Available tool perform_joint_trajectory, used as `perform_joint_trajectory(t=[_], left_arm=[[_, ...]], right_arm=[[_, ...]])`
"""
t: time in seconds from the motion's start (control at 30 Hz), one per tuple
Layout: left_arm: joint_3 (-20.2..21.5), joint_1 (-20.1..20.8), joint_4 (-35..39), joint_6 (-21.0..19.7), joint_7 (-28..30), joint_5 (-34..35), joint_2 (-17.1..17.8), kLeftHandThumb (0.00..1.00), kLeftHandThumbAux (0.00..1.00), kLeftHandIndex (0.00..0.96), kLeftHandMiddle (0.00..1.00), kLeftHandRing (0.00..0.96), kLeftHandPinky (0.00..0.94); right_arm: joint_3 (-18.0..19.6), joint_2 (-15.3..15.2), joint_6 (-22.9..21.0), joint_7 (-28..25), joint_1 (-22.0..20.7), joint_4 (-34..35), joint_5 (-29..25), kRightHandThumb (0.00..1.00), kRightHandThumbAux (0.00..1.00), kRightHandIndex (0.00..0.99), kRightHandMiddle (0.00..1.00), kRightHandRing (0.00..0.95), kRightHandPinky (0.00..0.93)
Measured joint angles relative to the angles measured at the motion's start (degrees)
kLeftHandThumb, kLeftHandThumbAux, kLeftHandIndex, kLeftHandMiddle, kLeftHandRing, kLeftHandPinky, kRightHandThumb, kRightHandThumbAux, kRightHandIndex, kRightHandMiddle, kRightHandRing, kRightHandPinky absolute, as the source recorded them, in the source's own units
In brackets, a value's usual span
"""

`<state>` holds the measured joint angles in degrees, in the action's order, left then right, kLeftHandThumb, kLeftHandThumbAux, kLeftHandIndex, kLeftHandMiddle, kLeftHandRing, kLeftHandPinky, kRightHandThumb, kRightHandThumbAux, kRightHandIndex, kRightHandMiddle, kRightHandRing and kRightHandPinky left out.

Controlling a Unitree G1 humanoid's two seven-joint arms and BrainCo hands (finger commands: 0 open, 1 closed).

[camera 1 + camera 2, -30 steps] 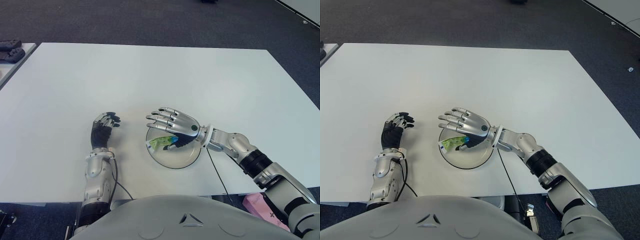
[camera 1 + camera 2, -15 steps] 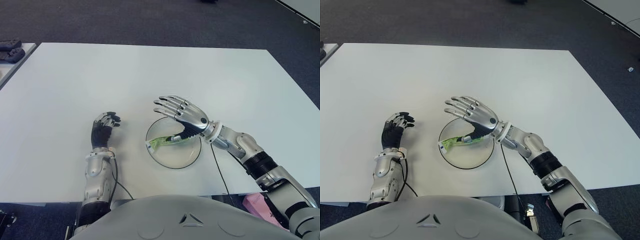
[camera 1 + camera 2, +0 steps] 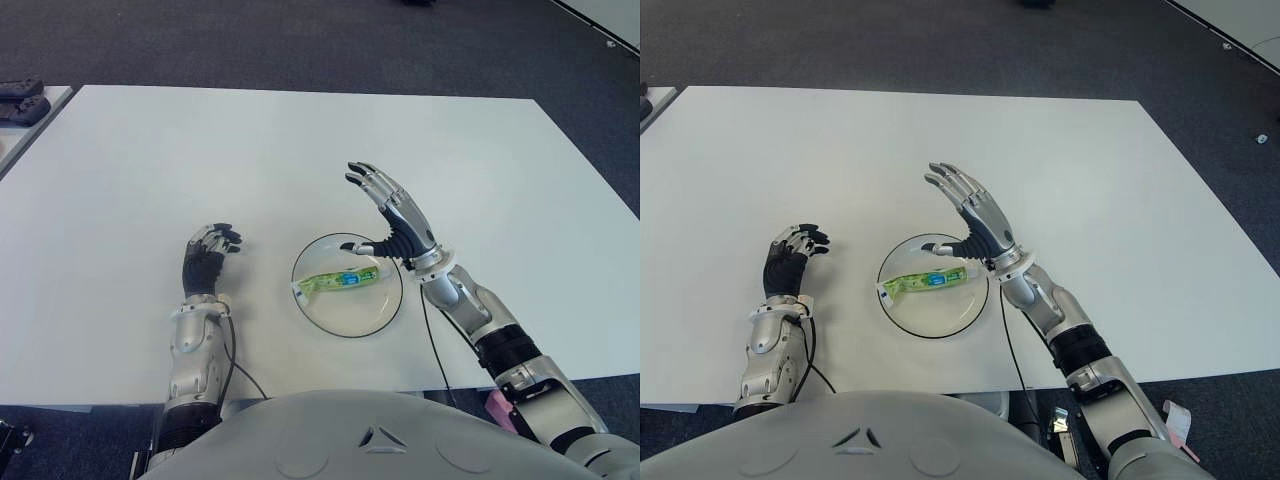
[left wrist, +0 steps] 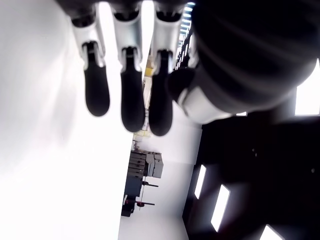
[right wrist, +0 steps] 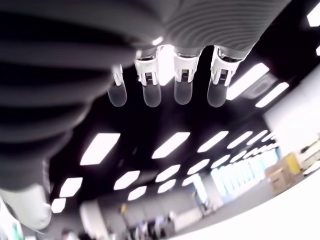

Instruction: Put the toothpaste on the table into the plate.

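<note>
A green toothpaste tube (image 3: 338, 281) lies flat inside the round clear plate (image 3: 375, 313) near the table's front edge. My right hand (image 3: 389, 214) is raised above the plate's far right rim, fingers spread and pointing up, holding nothing. In the right wrist view its straight fingers (image 5: 183, 83) show against ceiling lights. My left hand (image 3: 207, 254) shows to the left of the plate, fingers relaxed and empty. Its dark fingertips (image 4: 133, 102) hang over the white table in the left wrist view.
The white table (image 3: 300, 150) stretches wide behind and to both sides of the plate. Dark objects (image 3: 20, 100) sit on a second surface at the far left. A cable (image 3: 432, 345) runs from my right forearm toward the table's front edge.
My right hand let go of the toothpaste, which now lies in the plate. The hand lifted, swung right and tilted upright with fingers spread. The left hand stayed still.
</note>
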<state>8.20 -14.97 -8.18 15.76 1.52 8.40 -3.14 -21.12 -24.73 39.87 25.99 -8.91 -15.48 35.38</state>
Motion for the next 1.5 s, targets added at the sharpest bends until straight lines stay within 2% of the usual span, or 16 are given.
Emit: perform_joint_trajectory(t=[0.07, 0.17, 0.4, 0.6, 0.73, 0.77, 0.83, 0.9, 1.07, 1.27, 1.5], left_arm=[[0.0, 0.0, 0.0, 0.0, 0.0, 0.1, 0.0, 0.708, 0.727, 0.427, 0.513, 0.499, 0.475], [0.1, 0.0, -0.1, 0.0, 0.0, 0.4, 0.0, 0.708, 0.727, 0.427, 0.514, 0.5, 0.483], [0.1, 0.1, -0.3, 0.2, 0.0, 0.7, 0.2, 0.708, 0.726, 0.428, 0.514, 0.499, 0.48], [0.0, 0.1, -0.5, 0.6, 0.1, 0.7, 0.2, 0.708, 0.726, 0.428, 0.513, 0.502, 0.462], [0.0, 0.1, -0.6, 0.9, 0.1, 0.7, 0.2, 0.709, 0.726, 0.427, 0.512, 0.502, 0.463], [0.0, 0.1, -0.6, 0.9, 0.1, 0.7, 0.2, 0.708, 0.726, 0.427, 0.511, 0.5, 0.465], [-0.1, 0.2, -0.6, 0.9, 0.1, 0.7, 0.2, 0.708, 0.726, 0.427, 0.51, 0.497, 0.467], [-0.1, 0.1, -0.7, 0.9, 0.1, 0.7, 0.2, 0.708, 0.727, 0.427, 0.508, 0.494, 0.473], [0.0, 0.1, -0.9, 1.0, 0.1, 0.7, 0.4, 0.708, 0.727, 0.427, 0.504, 0.491, 0.471], [-0.2, 0.3, -1.1, 1.0, 0.1, 0.7, 0.4, 0.709, 0.727, 0.427, 0.506, 0.497, 0.464], [-0.1, 0.3, -1.1, 1.2, 0.1, 0.7, 0.4, 0.709, 0.727, 0.428, 0.51, 0.504, 0.483]], right_arm=[[1.6, 1.4, 0.0, 0.1, 1.3, 0.3, -2.1, 0.09, 0.79, 0.091, 0.114, 0.111, 0.198], [3.9, 3.8, 0.0, 0.1, 3.5, 0.7, -5.9, 0.083, 0.841, 0.161, 0.186, 0.19, 0.256], [8.2, 8.0, 0.7, 0.2, 6.5, -0.1, -10.2, 0.076, 0.965, 0.293, 0.31, 0.301, 0.345], [11.4, 12.2, 3.4, 0.8, 6.6, -1.7, -14.7, 0.165, 0.995, 0.358, 0.368, 0.361, 0.392], [13.2, 14.4, 5.3, -0.2, 6.9, -2.7, -18.2, 0.175, 0.997, 0.391, 0.4, 0.386, 0.384], [13.6, 14.7, 5.5, -0.5, 7.2, -3.0, -18.9, 0.361, 0.903, 0.403, 0.409, 0.391, 0.372], [14.9, 15.2, 6.5, -0.9, 7.8, -5.0, -20.2, 0.523, 0.821, 0.414, 0.419, 0.395, 0.36], [16.3, 15.8, 6.6, -1.0, 8.4, -7.8, -21.3, 0.625, 0.769, 0.422, 0.428, 0.399, 0.352], [19.8, 17.5, 3.0, -0.7, 10.1, -12.2, -23.2, 0.684, 0.738, 0.428, 0.443, 0.409, 0.35], [21.6, 19.2, -1.2, -2.0, 10.2, -10.9, -24.9, 0.695, 0.731, 0.43, 0.47, 0.433, 0.376], [21.9, 20.6, -3.9, -5.3, 10.3, -9.0, -25.8, 0.701, 0.728, 0.431, 0.484, 0.451, 0.411]])
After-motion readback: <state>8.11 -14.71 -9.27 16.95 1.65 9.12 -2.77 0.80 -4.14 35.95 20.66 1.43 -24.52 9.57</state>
